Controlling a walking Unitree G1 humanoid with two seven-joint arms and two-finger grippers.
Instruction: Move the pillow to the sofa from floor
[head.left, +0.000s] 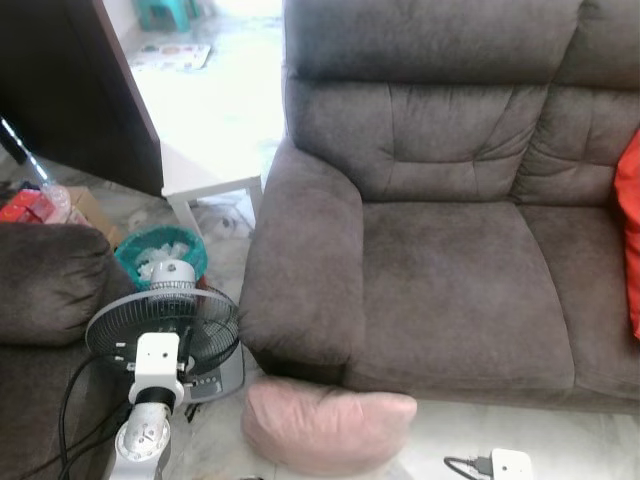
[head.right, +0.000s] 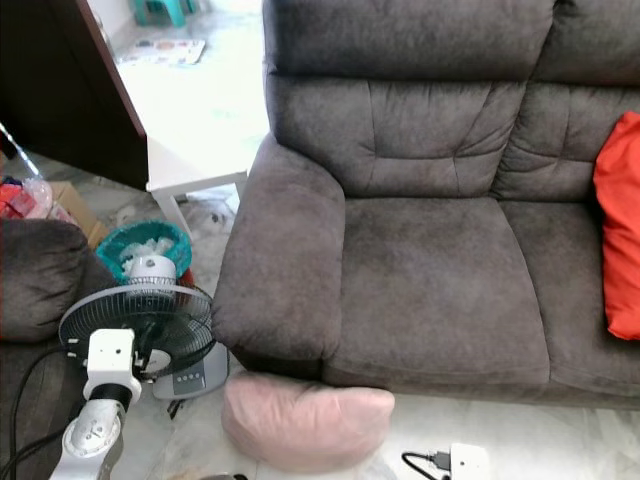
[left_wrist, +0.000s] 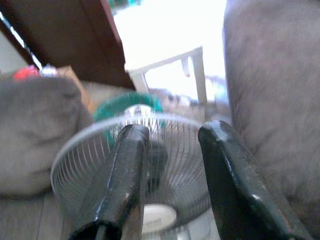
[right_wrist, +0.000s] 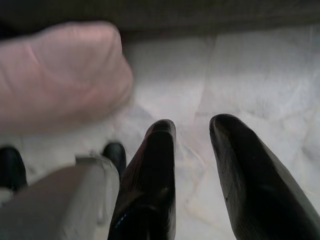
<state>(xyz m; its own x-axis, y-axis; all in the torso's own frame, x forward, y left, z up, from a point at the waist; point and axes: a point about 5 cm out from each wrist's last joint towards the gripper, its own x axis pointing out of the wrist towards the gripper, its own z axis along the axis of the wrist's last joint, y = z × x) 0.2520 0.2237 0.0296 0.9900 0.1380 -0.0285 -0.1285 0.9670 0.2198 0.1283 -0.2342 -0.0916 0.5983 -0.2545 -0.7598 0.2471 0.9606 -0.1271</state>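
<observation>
Down by the floor, the right gripper (right_wrist: 192, 132) hangs over pale marble tiles (right_wrist: 250, 75) with its two black fingers (right_wrist: 150, 180) parted and nothing between them. The pink pillow (right_wrist: 60, 75) sits just ahead of it and off to one side, not touching the fingers.

Left gripper (left_wrist: 172, 137) is spread apart too, empty, pointing at the grille of a standing fan (left_wrist: 130, 165), with a green basket (left_wrist: 125, 102) behind that. In the head views the left arm (head.left: 150, 400) shows low on the left, right in front of the fan.

Pillow is lying on the floor, pressed up against the base of the brown sofa (head.left: 440, 260), below its left armrest (head.left: 300, 270). An orange cushion (head.right: 620, 230) rests on the far right seat. A white part of the right arm with a black cable hangs over the tiles near the pillow.
</observation>
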